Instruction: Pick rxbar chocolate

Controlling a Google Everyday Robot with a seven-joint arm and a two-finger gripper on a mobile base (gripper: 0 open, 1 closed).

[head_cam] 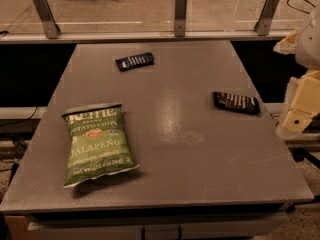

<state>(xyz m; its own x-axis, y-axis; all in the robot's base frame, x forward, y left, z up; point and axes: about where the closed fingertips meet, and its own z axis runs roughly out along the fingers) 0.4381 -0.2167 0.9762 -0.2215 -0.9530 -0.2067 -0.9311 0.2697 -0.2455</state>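
The rxbar chocolate (236,103) is a small flat blackish-brown bar with dim pale lettering. It lies flat on the right side of the grey table (190,149). My gripper (297,115) is a cream-coloured block at the right edge of the view, just off the table's right edge. It is to the right of the bar, apart from it, and holds nothing that I can see.
A second dark bar with brighter white lettering (135,61) lies at the back of the table, left of centre. A green jalapeño chip bag (96,143) lies at the front left. A rail with metal posts (180,14) runs behind the table.
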